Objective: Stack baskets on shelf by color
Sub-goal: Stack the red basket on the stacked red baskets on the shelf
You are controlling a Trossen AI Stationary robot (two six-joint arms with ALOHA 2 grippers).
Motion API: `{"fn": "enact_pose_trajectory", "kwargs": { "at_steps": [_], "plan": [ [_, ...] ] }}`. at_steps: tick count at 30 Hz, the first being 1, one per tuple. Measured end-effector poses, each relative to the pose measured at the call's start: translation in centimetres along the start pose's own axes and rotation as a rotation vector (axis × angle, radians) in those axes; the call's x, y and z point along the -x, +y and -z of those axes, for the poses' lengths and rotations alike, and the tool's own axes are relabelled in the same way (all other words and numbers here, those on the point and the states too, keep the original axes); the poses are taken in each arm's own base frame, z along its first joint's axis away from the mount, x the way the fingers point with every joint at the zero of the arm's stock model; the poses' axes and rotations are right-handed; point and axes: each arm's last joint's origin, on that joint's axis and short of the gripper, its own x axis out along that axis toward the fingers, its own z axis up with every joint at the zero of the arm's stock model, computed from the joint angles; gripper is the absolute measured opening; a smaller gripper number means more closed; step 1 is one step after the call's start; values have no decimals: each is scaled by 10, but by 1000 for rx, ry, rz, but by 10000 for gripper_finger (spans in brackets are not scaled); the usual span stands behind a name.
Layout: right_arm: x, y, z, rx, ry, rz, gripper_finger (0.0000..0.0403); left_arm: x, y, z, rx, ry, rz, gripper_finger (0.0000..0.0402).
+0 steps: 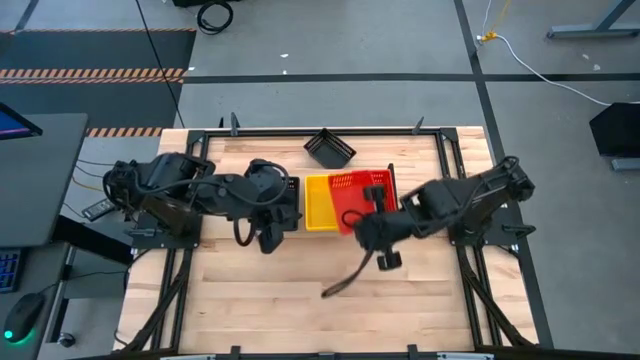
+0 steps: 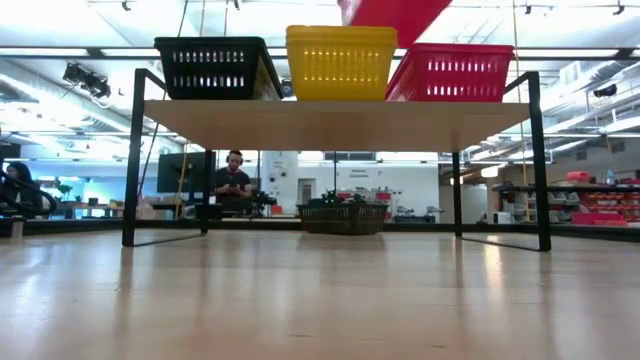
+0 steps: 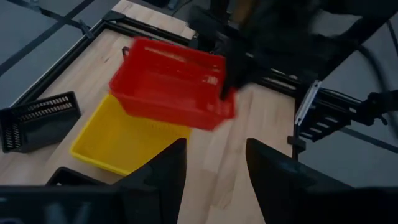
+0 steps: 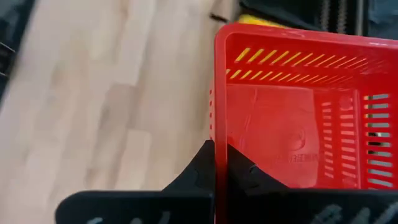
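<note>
A red basket [image 1: 352,190] hangs tilted above the shelf [image 2: 340,122], held by my right gripper [image 1: 372,203]; its underside shows at the top of the low view [image 2: 395,12]. On the shelf top stand a black basket [image 2: 215,66], a yellow basket [image 2: 340,62] and another red basket [image 2: 452,72], side by side on their bottoms. My left gripper [image 3: 214,180] is open and touches nothing; it hovers over the shelf's left end [image 1: 270,232], near the black basket. One more black basket [image 1: 330,147] lies on the table beyond the shelf. My right gripper holds the red basket by the rim of one short wall [image 4: 219,134], one finger inside [image 4: 245,171] and one outside the wall. The fingers come from the table's right, slanting down. The basket is lifted clear and tilted, over the yellow basket [image 3: 124,140] and the red one.
The shelf stands mid-table on thin black legs [image 2: 132,160]. Black frame rails [image 1: 455,170] run along the table's sides. Bare wooden tabletop [image 1: 300,300] lies on the near side. A person [image 2: 235,180] sits far back in the room.
</note>
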Motion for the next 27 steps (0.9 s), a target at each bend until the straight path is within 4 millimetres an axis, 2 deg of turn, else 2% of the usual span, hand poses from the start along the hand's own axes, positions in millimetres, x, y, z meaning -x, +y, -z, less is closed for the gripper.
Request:
{"fn": "enact_pose_trajectory", "kwargs": {
  "at_steps": [6,9,17,27],
  "plan": [
    [2,-29,15,-11,137,43,5,3,-6,2,-10,-10,12,172],
    [2,-35,24,-7,230,19,5,3,-7,4,-25,-18,-3,172],
    [1,-32,29,9,244,-21,5,4,-8,4,-34,-26,-13,172],
    [-6,-30,30,-104,261,-21,5,4,-8,4,-53,-26,-13,172]
  ]
}}
